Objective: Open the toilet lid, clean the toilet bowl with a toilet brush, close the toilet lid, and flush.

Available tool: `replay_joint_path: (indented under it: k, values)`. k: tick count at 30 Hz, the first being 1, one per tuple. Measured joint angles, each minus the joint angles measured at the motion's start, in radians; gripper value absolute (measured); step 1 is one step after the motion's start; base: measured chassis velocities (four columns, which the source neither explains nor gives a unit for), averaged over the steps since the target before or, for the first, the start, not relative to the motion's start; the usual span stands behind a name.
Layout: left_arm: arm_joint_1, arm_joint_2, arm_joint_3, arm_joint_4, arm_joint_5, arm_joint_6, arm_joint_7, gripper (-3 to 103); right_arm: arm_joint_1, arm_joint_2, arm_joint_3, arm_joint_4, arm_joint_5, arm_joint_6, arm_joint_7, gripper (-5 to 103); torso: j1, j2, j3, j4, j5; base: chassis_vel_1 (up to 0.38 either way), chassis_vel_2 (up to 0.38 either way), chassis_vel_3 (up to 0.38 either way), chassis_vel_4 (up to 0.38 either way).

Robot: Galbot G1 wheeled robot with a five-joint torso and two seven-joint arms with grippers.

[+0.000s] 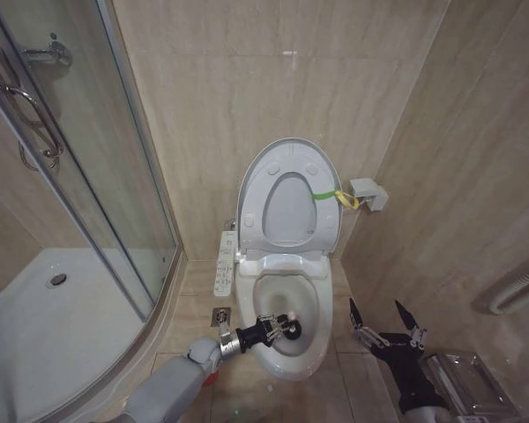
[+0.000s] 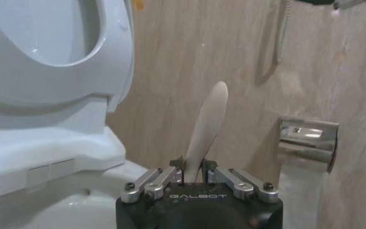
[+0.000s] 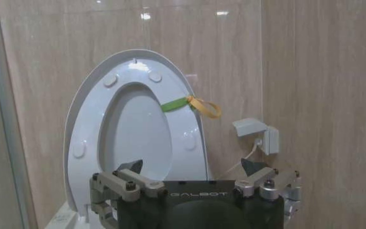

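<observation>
On the left of the head view is a glass shower door point(image 1: 79, 167) with a metal handle, and a white shower tray point(image 1: 44, 317) sits at the lower left. Just right of it, a white control panel point(image 1: 225, 262) hangs on the side of the toilet. The toilet lid point(image 1: 286, 196) stands straight up in the middle of the frame, leaning back on the tan wall, with the ring seat raised against it. A yellow-green strap point(image 1: 335, 196) pokes out from the lid's right edge, and a small white wall box point(image 1: 368, 194) is beside that. The toilet bowl point(image 1: 286, 304) lies open below the lid. The left gripper point(image 1: 269, 330) reaches in from the lower left, over the bowl's front left rim. Its jaws are pinching the toilet brush point(image 1: 291, 328), and the dark brush head sits down inside the bowl. In the left wrist view the white handle point(image 2: 208, 126) sticks up between the closed jaws of the left gripper point(image 2: 192, 176). The right gripper point(image 1: 386, 322) hangs at the lower right of the head view, beside the bowl and not touching it, with its jaws spread wide and nothing in them. A shiny paper holder point(image 1: 463, 374) is on the wall near it.
</observation>
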Motion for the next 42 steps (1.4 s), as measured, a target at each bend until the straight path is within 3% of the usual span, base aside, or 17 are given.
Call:
replay_joint_path:
  k: [3,9,13,16,22,25,28,36,39,42]
  values:
    - [0.009,0.011,-0.009,-0.013,-0.005,-0.003,-0.003,17,0.0,0.0,0.0,0.0,0.0,0.0,0.0,100,0.0,0.0,0.0,-0.0002,-0.0001,0.0,0.0,0.0,0.0]
    - [0.054,0.095,0.017,-0.234,-0.057,0.063,-0.031,17,0.0,0.0,0.0,0.0,0.0,0.0,0.0,100,0.0,0.0,0.0,-0.0003,-0.0001,0.0,0.0,0.0,0.0]
    - [0.06,0.103,0.026,-0.281,-0.066,0.081,-0.043,17,0.0,0.0,0.0,0.0,0.0,0.0,0.0,100,0.0,0.0,0.0,-0.0002,0.0,0.0,0.0,0.0,0.0]
    - [0.052,0.085,0.029,-0.248,-0.064,0.078,-0.042,17,0.0,0.0,0.0,0.0,0.0,0.0,0.0,100,0.0,0.0,0.0,-0.0002,0.0,0.0,0.0,0.0,0.0]
    - [0.017,0.009,0.01,-0.034,-0.024,0.023,-0.007,17,0.0,0.0,0.0,0.0,0.0,0.0,0.0,100,0.0,0.0,0.0,0.0002,0.0003,0.0,0.0,0.0,0.0]
    - [0.01,-0.003,0.005,0.005,-0.02,0.011,0.001,17,0.0,0.0,0.0,0.0,0.0,0.0,0.0,100,0.0,0.0,0.0,0.0,-0.0001,0.0,0.0,0.0,0.0]
    - [0.012,0.003,0.004,-0.003,-0.023,0.011,0.002,17,0.0,0.0,0.0,0.0,0.0,0.0,0.0,100,0.0,0.0,0.0,0.0,0.0001,0.0,0.0,0.0,0.0]
    - [0.051,0.066,0.014,-0.228,-0.075,0.081,-0.033,17,0.0,0.0,0.0,0.0,0.0,0.0,0.0,100,0.0,0.0,0.0,-0.0003,0.0001,0.0,0.0,0.0,0.0]
    - [0.051,0.064,0.014,-0.233,-0.069,0.084,-0.037,17,0.0,0.0,0.0,0.0,0.0,0.0,0.0,100,0.0,0.0,0.0,-0.0002,0.0002,0.0,0.0,0.0,0.0]
    - [0.038,0.04,0.008,-0.157,-0.039,0.063,-0.025,17,0.0,0.0,0.0,0.0,0.0,0.0,0.0,100,0.0,0.0,0.0,-0.0002,-0.0001,0.0,0.0,0.0,0.0]
